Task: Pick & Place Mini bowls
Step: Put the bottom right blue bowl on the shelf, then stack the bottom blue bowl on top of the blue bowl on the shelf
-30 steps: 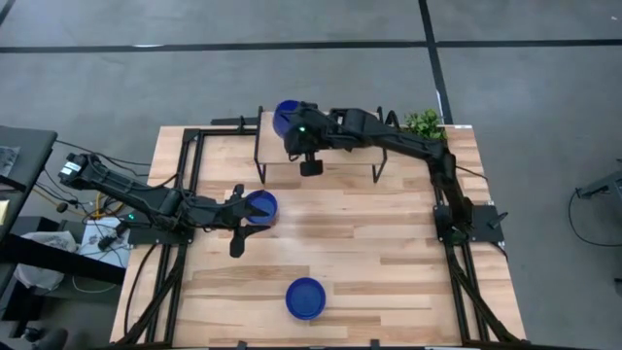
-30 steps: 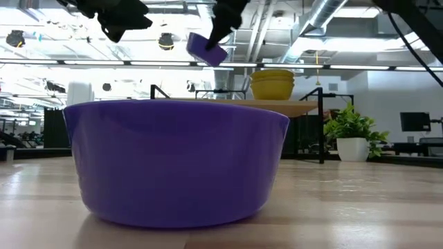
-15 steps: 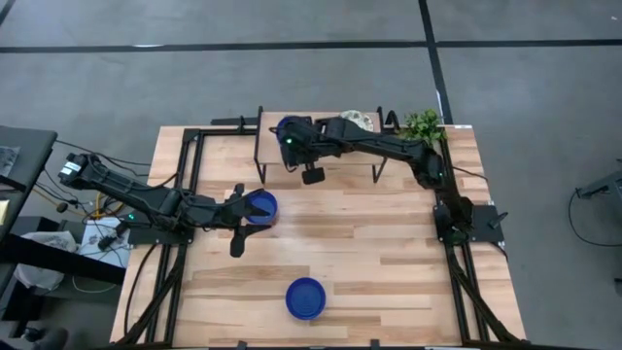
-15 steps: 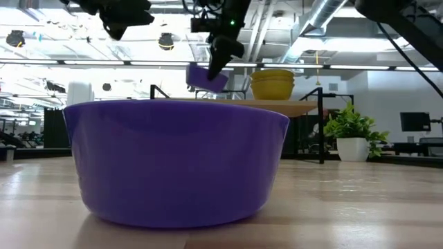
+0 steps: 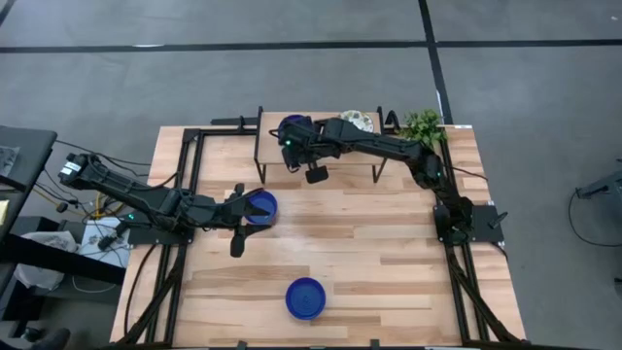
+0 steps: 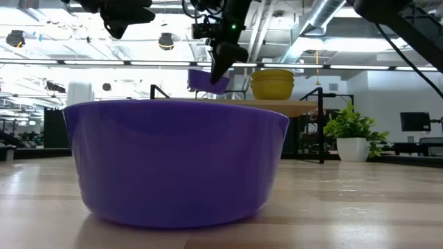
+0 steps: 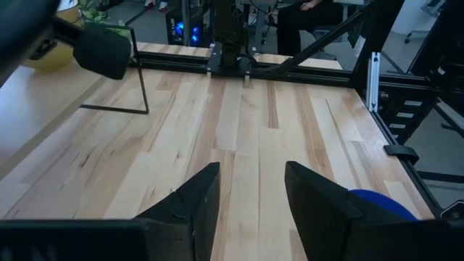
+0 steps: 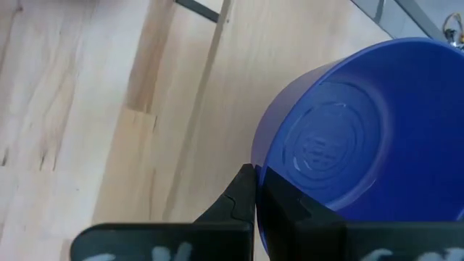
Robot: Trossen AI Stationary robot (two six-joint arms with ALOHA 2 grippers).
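The right gripper (image 5: pixel 292 136) is over the small raised shelf (image 5: pixel 330 156) at the far edge of the table (image 5: pixel 389 243), its fingers (image 8: pixel 243 196) pressed together on the rim of a blue mini bowl (image 8: pixel 370 138). In the low view that bowl (image 6: pixel 205 81) hangs tilted just above the shelf top. A patterned bowl (image 5: pixel 359 121) shows on the shelf beside the right arm.

The left gripper (image 5: pixel 251 209) is at the table's left-centre, at a second blue bowl (image 5: pixel 260 205). Its fingers (image 7: pixel 196 203) stand apart in the wrist view; they do not pinch that bowl's rim.

A third blue bowl (image 5: pixel 305 297) sits alone near the front edge, well apart from both grippers. A potted plant (image 5: pixel 424 124) stands at the far right corner.
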